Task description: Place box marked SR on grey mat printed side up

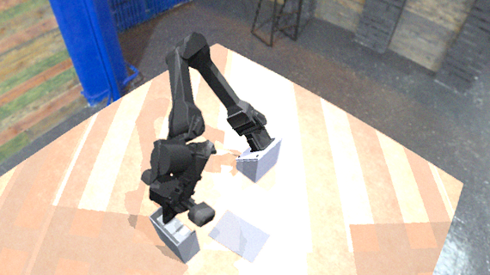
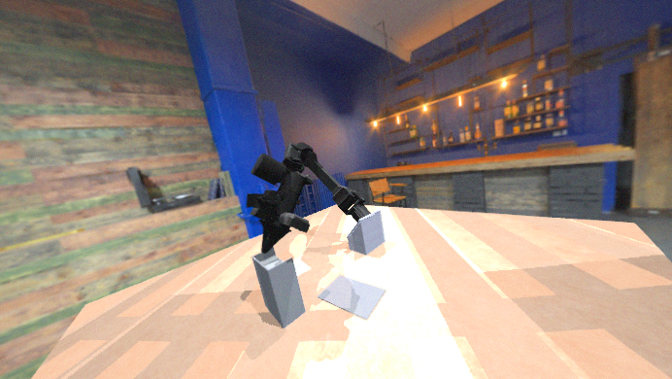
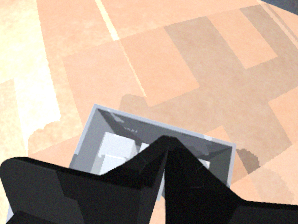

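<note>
- The gripper (image 1: 166, 220) (image 2: 266, 251) (image 3: 168, 143) is pressed together, its fingertips meeting in a narrow point, and nothing is pinched by it.
- The fingertips are pointed down at the open top of the grey bin (image 1: 192, 245) (image 2: 286, 296) (image 3: 227, 165); whether anything is touched by them cannot be told.
- The bin is stood upright on the table (image 1: 389, 190) (image 2: 486, 311) (image 3: 150, 75), below and left of the middle of the frame in the top view and in the exterior view.
- White boxes (image 1: 181, 234) (image 3: 117, 145) are held inside the bin and are partly hidden by the gripper in the wrist view.
- The box marked SR cannot be told from the others, as no reach code can be read; the white boxes in view are all inside the bin.
- The grey mat (image 1: 240, 236) (image 2: 353, 296) is laid flat on the table, just beside the bin and to its right in the top and exterior views.
- The black arm (image 1: 218, 82) (image 2: 322, 176) is bent high above the table, and its far end is met by a pale grey-blue housing (image 1: 269, 162) (image 2: 374, 234).
- A blue column (image 1: 78, 22) (image 2: 230, 126) is seen behind the table, toward the upper left in both views.
- A wooden bar counter (image 2: 486, 160) is seen at the right of the exterior view.
</note>
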